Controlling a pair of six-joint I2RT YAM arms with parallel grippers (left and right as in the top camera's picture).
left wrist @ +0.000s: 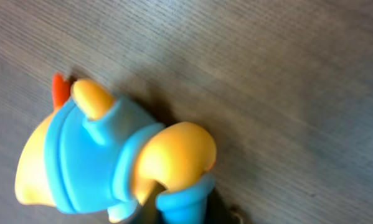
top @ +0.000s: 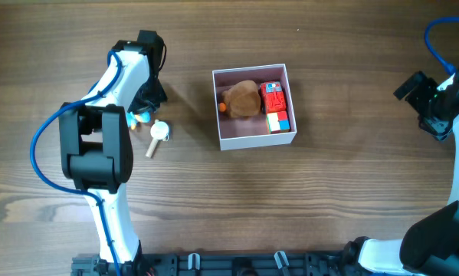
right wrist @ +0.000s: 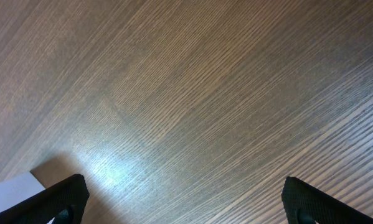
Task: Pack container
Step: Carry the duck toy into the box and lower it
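While the container (top: 258, 140) sits at the middle of the table (top: 336, 199), both claws stand away from it — the left gripper (top: 146, 101) well off to its left, the right gripper (right wrist: 183, 186) far out toward the right edge. The box holds a brown lump (top: 242, 100), a red toy (top: 272, 97) and a small coloured block (top: 278, 121), the last two along its right wall. The left claw hangs over a blue and yellow toy figure (left wrist: 105, 155) lying on the wood, with a small white-headed rattle drum just beside it. Its fingers are closed on the figure. The right claw's fingers (right wrist: 61, 199) are spread wide above the wood, holding nothing.
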